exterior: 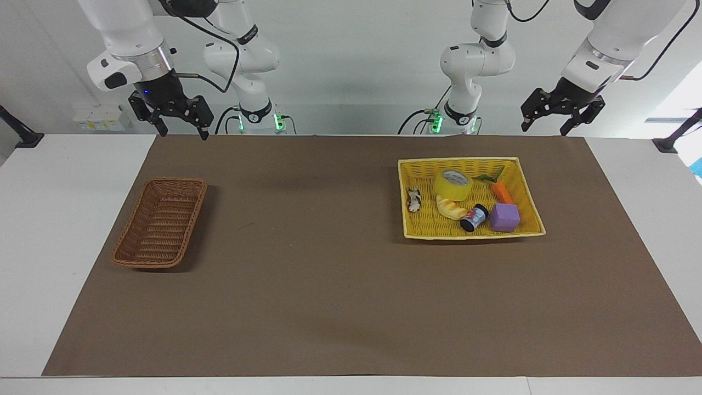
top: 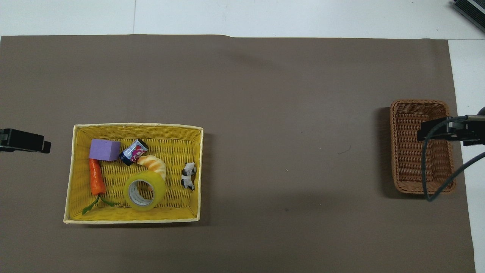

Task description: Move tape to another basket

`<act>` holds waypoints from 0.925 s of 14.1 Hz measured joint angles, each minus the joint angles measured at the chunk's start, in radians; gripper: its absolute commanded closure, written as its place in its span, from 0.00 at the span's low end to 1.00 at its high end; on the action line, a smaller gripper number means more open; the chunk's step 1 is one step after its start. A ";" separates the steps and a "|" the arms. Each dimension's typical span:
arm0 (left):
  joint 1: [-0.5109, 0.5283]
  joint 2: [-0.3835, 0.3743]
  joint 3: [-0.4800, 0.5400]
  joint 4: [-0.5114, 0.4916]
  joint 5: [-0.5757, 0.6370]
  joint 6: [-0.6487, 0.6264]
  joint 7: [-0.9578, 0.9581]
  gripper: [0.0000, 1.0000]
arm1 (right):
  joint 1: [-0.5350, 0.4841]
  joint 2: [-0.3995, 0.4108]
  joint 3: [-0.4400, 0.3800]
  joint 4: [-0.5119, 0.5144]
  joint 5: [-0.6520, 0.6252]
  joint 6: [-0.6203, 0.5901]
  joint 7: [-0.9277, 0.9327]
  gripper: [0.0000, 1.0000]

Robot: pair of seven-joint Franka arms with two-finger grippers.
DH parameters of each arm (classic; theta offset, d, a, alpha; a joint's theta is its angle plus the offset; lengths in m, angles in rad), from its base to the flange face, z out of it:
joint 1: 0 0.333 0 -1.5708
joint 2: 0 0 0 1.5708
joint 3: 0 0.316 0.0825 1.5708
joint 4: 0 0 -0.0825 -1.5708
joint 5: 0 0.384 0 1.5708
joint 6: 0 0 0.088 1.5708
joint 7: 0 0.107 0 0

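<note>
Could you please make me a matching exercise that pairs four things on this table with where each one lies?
Things:
1. tape
2. purple cube
3. cow figurine
4. brown wicker basket

Places:
A. in the yellow basket, by the wall nearest the table's middle
B. alone at the right arm's end of the table, with nothing in it
C. in the yellow basket, touching the croissant toy
D. in the yellow basket, just farther from the robots than the carrot

Pairs: 1-C, 2-D, 3-A, 4-B
</note>
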 measured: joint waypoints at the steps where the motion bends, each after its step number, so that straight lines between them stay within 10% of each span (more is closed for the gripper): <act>1: -0.004 -0.011 0.000 -0.025 0.000 0.005 0.015 0.00 | 0.000 0.000 0.000 0.000 0.000 0.000 0.000 0.00; 13: -0.049 -0.037 -0.002 -0.441 0.000 0.365 0.103 0.00 | 0.000 0.000 0.000 -0.001 0.000 0.000 0.000 0.00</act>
